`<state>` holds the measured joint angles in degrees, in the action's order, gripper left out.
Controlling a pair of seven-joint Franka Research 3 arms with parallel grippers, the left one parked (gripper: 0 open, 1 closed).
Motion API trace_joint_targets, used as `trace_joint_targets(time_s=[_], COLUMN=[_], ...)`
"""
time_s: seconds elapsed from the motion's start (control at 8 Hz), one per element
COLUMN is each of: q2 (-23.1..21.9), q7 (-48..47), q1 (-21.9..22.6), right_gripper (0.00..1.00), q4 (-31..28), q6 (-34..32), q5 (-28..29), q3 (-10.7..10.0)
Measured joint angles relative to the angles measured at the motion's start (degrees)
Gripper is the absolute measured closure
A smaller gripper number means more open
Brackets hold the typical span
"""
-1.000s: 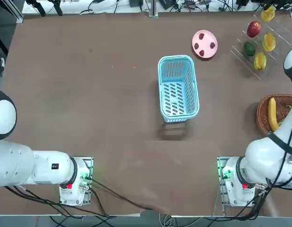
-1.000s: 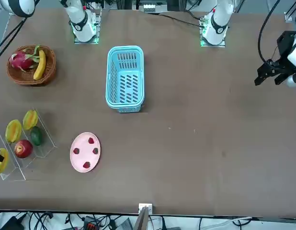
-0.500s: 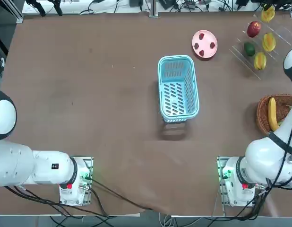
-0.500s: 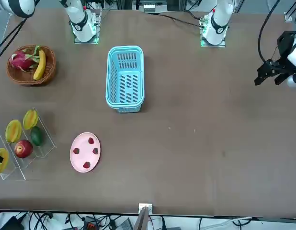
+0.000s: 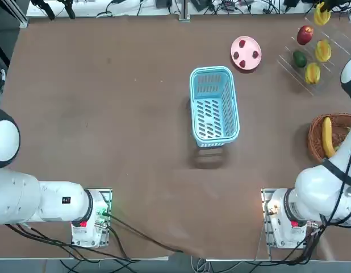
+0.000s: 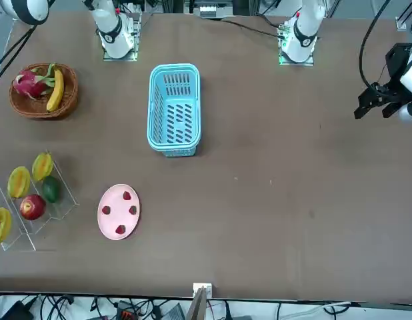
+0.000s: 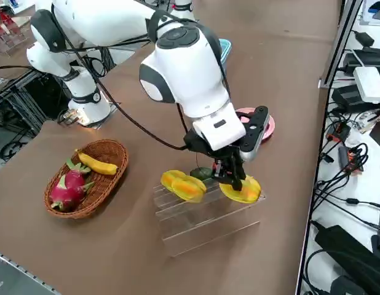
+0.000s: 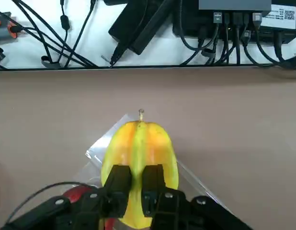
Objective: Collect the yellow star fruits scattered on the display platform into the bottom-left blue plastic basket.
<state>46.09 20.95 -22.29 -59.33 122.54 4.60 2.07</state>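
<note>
Gripping star fruit (image 8: 138, 158), end effector (image 8: 136, 178), rack (image 7: 202, 218)

Three yellow star fruits (image 6: 19, 181) are counted, one of them pinched by the right gripper (image 7: 233, 178) and two lying beside the jaws. One blue plastic basket (image 5: 213, 106) and one display platform (image 7: 202, 218) are counted.

Star fruit (image 6: 1, 225) at platform's far end shifted slightly (right gripper (image 7: 234, 179) on it).
</note>
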Motion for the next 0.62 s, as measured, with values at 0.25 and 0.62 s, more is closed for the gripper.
trace_joint_targets(time_s=[0.25, 0.62], q2=[0.0, -0.2], q7=[0.0, 0.0], q1=[0.0, 0.0], right_gripper=[0.83, 0.83], q4=[0.0, 1.6], q6=[-0.1, -6.6], q5=[0.0, 0.0], q3=[0.0, -0.2])
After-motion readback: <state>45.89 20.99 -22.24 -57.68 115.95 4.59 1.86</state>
